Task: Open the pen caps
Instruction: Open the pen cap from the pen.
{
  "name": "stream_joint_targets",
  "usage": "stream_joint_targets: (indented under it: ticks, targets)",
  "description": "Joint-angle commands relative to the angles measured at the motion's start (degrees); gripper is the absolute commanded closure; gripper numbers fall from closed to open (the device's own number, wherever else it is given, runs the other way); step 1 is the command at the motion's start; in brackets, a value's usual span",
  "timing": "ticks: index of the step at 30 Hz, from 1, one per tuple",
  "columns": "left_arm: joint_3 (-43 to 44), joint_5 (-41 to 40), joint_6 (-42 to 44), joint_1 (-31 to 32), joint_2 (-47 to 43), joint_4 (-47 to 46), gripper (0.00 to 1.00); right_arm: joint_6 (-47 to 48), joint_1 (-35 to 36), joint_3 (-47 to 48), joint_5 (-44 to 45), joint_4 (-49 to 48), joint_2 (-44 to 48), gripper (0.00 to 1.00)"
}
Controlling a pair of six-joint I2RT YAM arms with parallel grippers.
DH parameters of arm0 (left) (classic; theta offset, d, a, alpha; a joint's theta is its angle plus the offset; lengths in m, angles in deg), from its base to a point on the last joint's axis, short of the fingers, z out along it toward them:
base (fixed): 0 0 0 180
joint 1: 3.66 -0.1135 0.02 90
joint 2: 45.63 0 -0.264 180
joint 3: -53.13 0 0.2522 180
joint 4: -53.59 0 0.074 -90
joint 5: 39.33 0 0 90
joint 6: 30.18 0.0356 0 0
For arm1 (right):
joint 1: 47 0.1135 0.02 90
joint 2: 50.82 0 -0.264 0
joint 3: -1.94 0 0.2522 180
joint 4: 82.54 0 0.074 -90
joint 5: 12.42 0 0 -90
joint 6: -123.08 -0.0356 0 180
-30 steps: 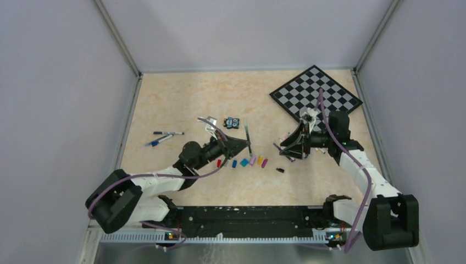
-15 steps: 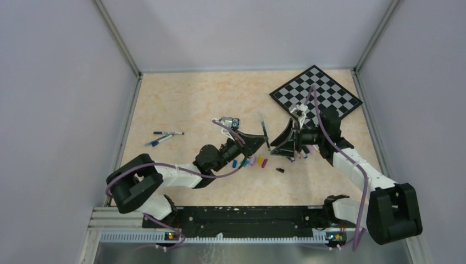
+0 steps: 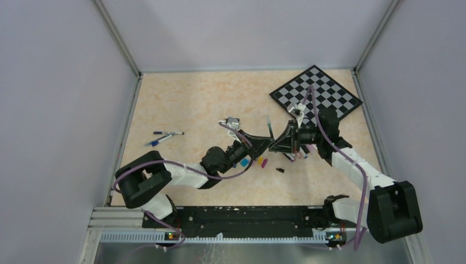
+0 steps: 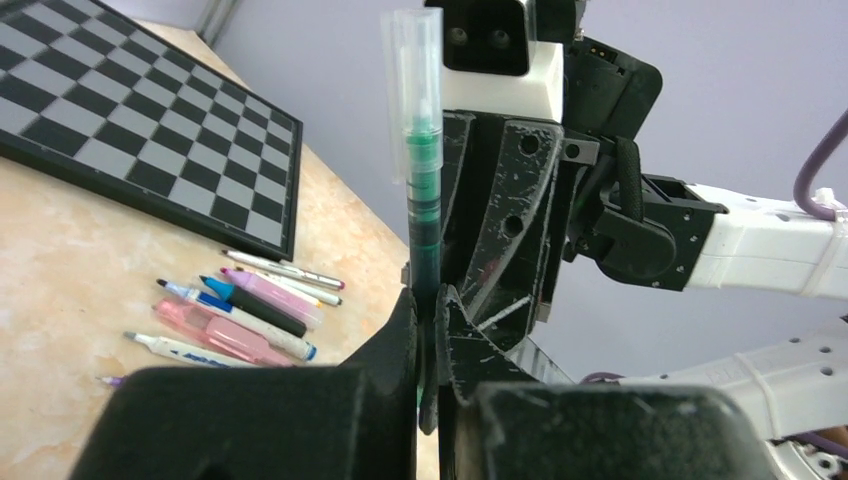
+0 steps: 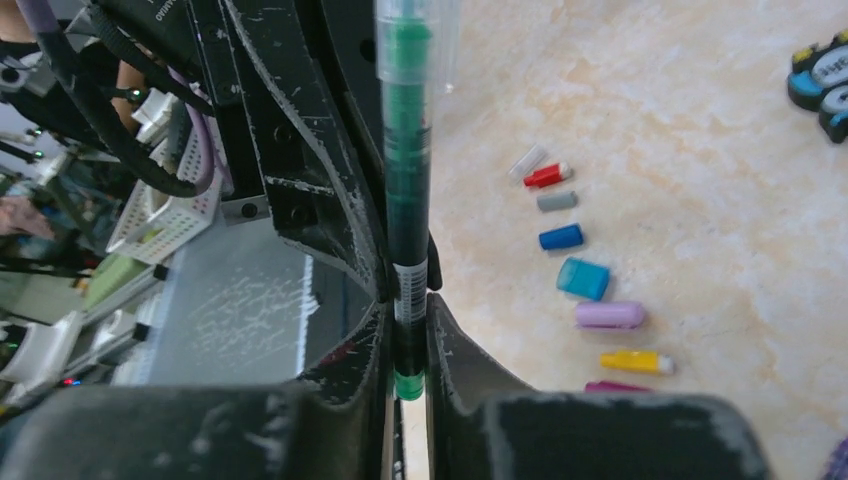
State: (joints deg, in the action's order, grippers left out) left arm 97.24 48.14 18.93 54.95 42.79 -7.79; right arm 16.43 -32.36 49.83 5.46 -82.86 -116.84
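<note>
Pen caps (image 5: 583,279) in red, grey, blue, teal, pink, yellow and magenta lie loose in a row on the pale surface (image 3: 192,104), off the chessboard's (image 3: 316,91) near-left side, while both grippers meet close by on a single green pen (image 4: 424,200). The left gripper (image 4: 428,315) is clamped tight on the pen's lower end. The right gripper (image 5: 408,335), facing it, pinches the same end, its fingers pressed against the barrel on both sides. Held above the surface, the pen juts out from the two grips with its clear cap (image 4: 415,60) on the far tip, touched by neither gripper. A small black cap (image 3: 279,170) lies by itself just past the right end of the row. A cluster of pens (image 4: 250,310), pink, blue, black and white-bodied, lies just beside the chessboard's near edge. Three more pens (image 3: 165,136) rest well apart from the chessboard, toward the left wall.
</note>
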Motion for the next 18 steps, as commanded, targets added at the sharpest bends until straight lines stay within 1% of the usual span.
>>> stream_joint_targets:
  ticks: [1,3,4,5,6,8,9,11,12,15,18]
  targets:
    - [1.6,-0.4,0.6,0.4,0.0,-4.4,1.0,0.8,0.7,0.9,-0.6,-2.5,0.0,1.0]
    - [1.3,-0.7,1.0,0.4,-0.3,-4.9,0.98,3.2,0.7,1.6,-0.6,0.3,0.2,1.0]
    - [1.0,-1.1,1.4,0.4,-0.6,-5.7,0.92,5.3,0.7,2.3,-0.5,3.1,0.2,1.0]
    - [0.6,-1.7,1.9,0.4,-1.1,-6.4,0.83,7.8,0.7,3.1,-0.3,5.9,0.1,1.0]
    - [0.0,-2.1,2.1,0.3,-2.0,-6.7,0.73,9.6,0.7,3.7,-0.4,7.9,-0.1,1.0]
    - [-1.1,-2.0,2.4,-0.5,-4.8,-5.3,0.46,12.0,0.7,4.6,-0.9,10.6,-0.2,1.0]
    - [-1.4,-1.6,2.3,-1.1,-6.4,-3.3,0.35,13.0,0.7,4.9,-1.2,11.7,-0.2,1.0]
    - [-1.5,-0.3,1.1,-3.0,-10.5,3.2,0.21,15.6,0.7,5.4,-1.5,13.8,-0.1,1.0]
    - [-1.1,0.9,0.5,-4.1,-12.4,6.8,0.17,16.2,0.7,5.7,-1.6,15.7,0.0,1.0]
    - [0.3,4.8,-1.5,-8.0,-17.7,17.7,0.09,22.9,0.7,7.1,-2.0,21.0,-0.1,1.0]
    - [2.6,5.2,-3.1,-9.9,-20.4,26.7,0.02,27.0,0.7,8.0,-2.3,25.7,-0.3,1.0]
